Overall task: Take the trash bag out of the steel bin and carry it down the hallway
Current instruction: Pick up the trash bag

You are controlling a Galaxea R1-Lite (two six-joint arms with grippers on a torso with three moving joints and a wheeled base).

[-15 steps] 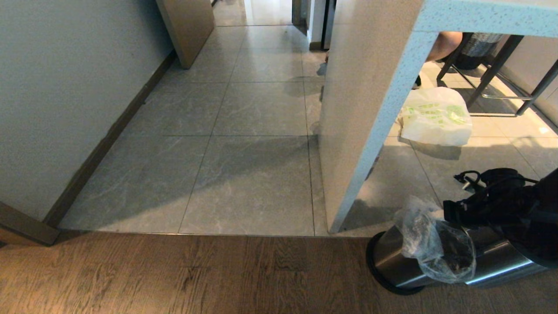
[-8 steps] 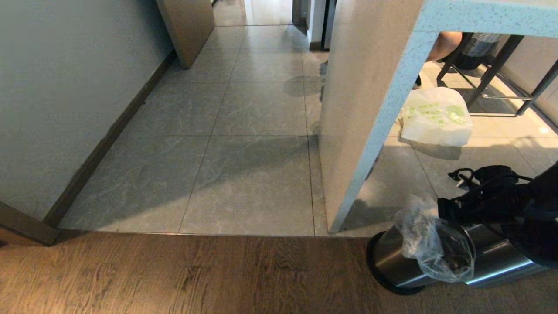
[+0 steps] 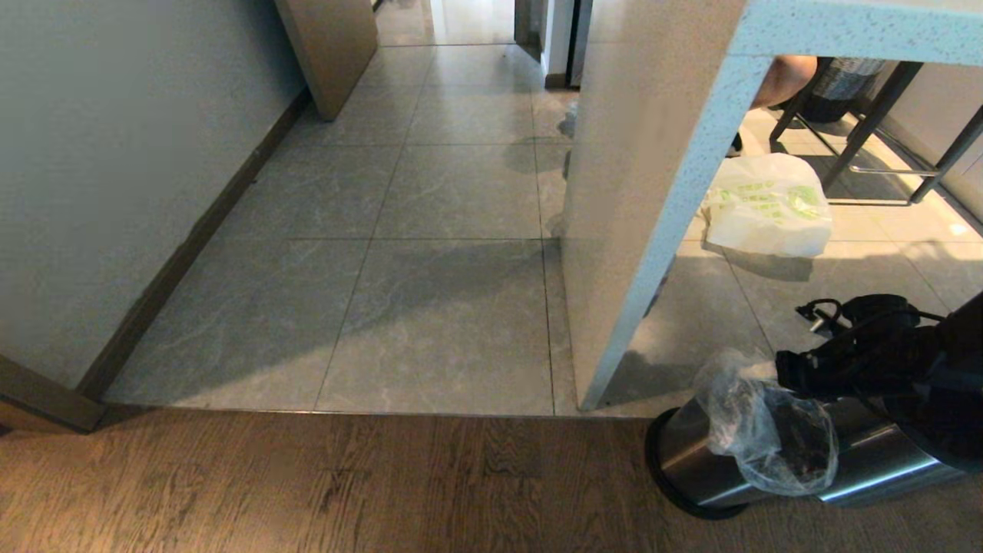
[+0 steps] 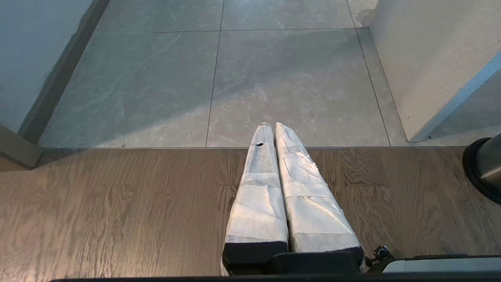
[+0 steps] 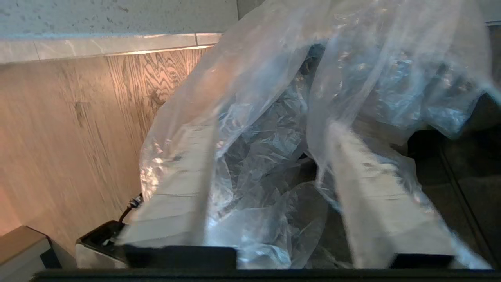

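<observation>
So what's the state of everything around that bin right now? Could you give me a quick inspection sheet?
Surface: wood floor in front, grey tiles beyond.
Job's things: steel bin upright; clear trash bag still in it, bunched over the rim.
Clutter: white shopping bag on the tiles under the counter.
Grippers: right gripper open at the bag's mouth, plastic draped over both fingers; left gripper shut, parked above the floor.
Cables: black cables on the right arm.
Surroundings: hallway ahead; stool legs and a person's leg behind the counter.
</observation>
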